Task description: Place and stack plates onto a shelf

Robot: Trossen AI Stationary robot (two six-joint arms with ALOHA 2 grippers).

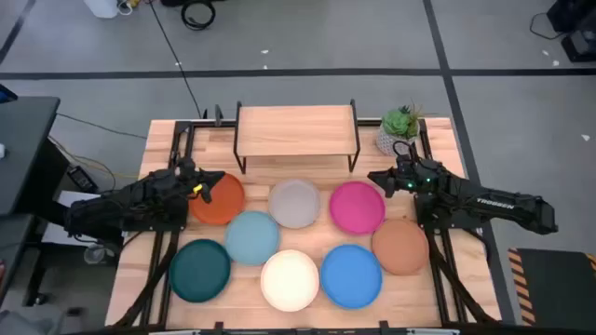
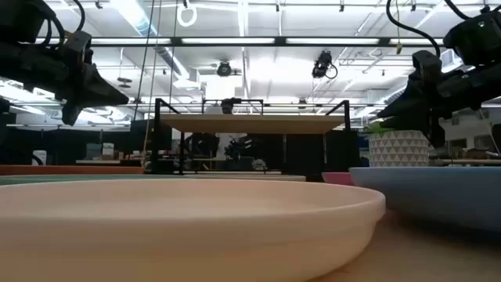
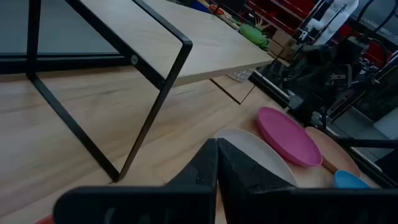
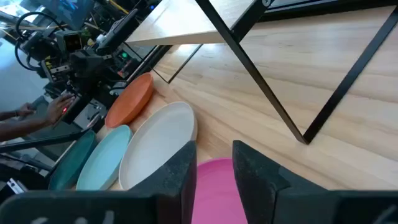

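My left pincer [image 1: 198, 189] is over the orange plate [image 1: 219, 200] at the left of the high view; its fingers are pressed together and hold nothing. My right pincer [image 1: 380, 180] is over the upper right edge of the pink plate [image 1: 357, 206], slightly open and empty. The shelf [image 1: 296, 129] stands at the top centre of the table [image 1: 158, 149], with nothing on it. Below it the plates lie in two rows: orange, grey [image 1: 295, 203], pink, brown [image 1: 400, 247], then light blue [image 1: 250, 236], dark teal [image 1: 199, 270], cream [image 1: 290, 279] and blue [image 1: 351, 275].
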